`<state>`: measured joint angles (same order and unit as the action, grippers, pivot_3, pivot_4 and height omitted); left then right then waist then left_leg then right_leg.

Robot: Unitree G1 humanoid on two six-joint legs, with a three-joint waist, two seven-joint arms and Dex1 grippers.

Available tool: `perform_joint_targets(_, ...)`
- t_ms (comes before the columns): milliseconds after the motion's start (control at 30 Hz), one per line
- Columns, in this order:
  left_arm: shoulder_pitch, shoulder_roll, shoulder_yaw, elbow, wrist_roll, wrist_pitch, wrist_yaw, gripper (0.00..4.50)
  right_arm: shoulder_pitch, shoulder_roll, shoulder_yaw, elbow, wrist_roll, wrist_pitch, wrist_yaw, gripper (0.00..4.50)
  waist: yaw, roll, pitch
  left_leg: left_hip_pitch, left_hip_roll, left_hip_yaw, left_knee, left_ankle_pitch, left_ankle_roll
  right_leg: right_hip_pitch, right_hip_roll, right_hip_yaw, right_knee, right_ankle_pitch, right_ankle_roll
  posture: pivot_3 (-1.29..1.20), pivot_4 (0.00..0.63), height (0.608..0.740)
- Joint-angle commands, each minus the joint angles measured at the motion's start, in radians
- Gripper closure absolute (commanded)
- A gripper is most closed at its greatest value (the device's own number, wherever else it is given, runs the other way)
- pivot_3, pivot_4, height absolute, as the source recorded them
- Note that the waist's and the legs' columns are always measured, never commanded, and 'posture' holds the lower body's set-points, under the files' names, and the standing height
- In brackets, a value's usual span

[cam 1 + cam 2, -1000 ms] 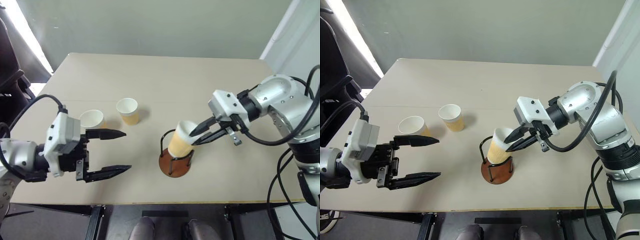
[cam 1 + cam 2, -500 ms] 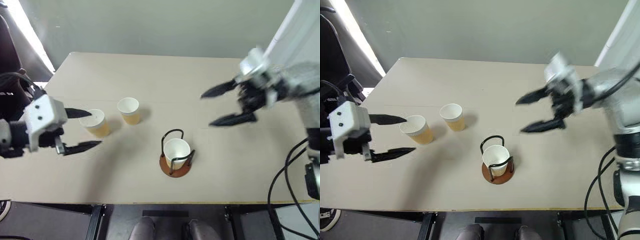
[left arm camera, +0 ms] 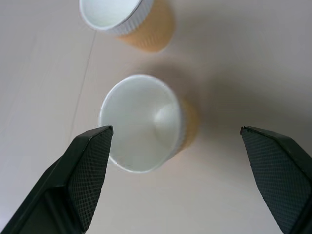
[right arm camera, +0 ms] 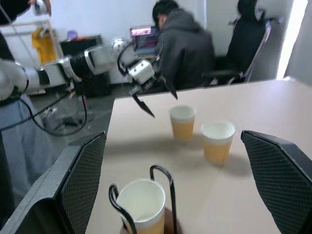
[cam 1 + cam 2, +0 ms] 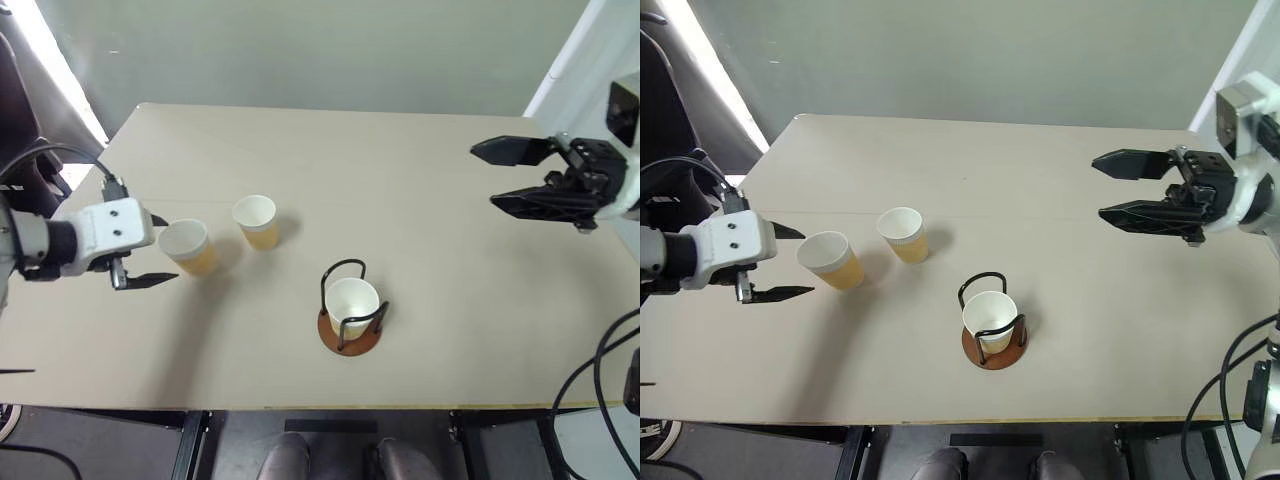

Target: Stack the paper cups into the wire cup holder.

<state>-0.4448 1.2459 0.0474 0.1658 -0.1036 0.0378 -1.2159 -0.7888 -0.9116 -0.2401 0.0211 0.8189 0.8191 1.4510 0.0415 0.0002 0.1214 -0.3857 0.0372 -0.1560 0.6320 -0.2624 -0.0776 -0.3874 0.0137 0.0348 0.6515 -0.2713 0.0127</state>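
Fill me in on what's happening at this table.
A robot is stacking paper cups. One cup sits in the wire holder. The left end effector, open, is closing in on the nearer of two loose cups, the other beside it. The right end effector hangs open and empty over the table.

- Let go of the paper cup (image 5: 352, 303), which now stands straight up inside the wire cup holder (image 5: 350, 310); a second ago leaned there, pinched by the right claw (image 5: 505, 175).
- Right claw pulled up and away to the far right side of the desk (image 5: 400, 170), fingers spread wide.
- Left claw (image 5: 158, 250) moved out left and forward, now open just short of the nearest loose cup (image 5: 187, 246), not yet around it.
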Motion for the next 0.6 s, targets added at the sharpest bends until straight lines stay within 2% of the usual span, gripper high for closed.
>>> perform_joint_targets(33,-0.079,-0.036,-0.047,0.053,0.047,-0.051,-0.005,0.0,0.033,-0.038,-0.089,-0.065,0.051,0.009,-0.031,0.02,-0.001,0.0,0.0,-0.001,0.0,0.0,0.0,0.0,0.0,-0.001,0.0,0.0,0.0,0.0,0.0,0.0,0.15,0.74)
perform_joint_targets(200,-0.154,-0.081,-0.106,0.134,0.092,-0.103,-0.025,0.0,0.076,-0.049,-0.129,-0.111,0.092,0.015,-0.069,0.02,-0.002,0.0,0.0,-0.003,0.0,0.001,0.001,0.0,0.0,-0.002,0.0,-0.001,0.0,0.0,0.0,0.0,0.15,0.74)
perform_joint_targets(267,-0.189,-0.11,-0.132,0.172,0.116,-0.124,-0.026,0.39,0.091,-0.052,-0.141,-0.133,0.109,0.019,-0.085,0.0,-0.004,0.0,0.0,-0.003,0.0,0.001,0.001,0.0,0.0,-0.002,0.001,-0.001,0.0,0.0,0.001,0.0,0.15,0.74)
perform_joint_targets(367,-0.213,-0.133,-0.15,0.197,0.124,-0.146,-0.046,1.27,0.112,-0.057,-0.147,-0.166,0.127,0.025,-0.104,0.0,-0.005,0.0,0.0,-0.002,0.0,0.001,0.002,0.0,0.0,-0.001,0.001,-0.001,-0.001,0.0,0.001,0.0,0.15,0.74)
perform_joint_targets(600,-0.202,-0.132,-0.15,0.189,0.115,-0.14,-0.099,3.84,0.154,-0.083,-0.146,-0.2,0.143,0.014,-0.122,0.0,-0.006,0.0,0.0,-0.003,0.0,0.001,0.005,0.0,0.0,-0.001,0.001,-0.001,-0.001,0.001,0.002,0.0,0.15,0.74)
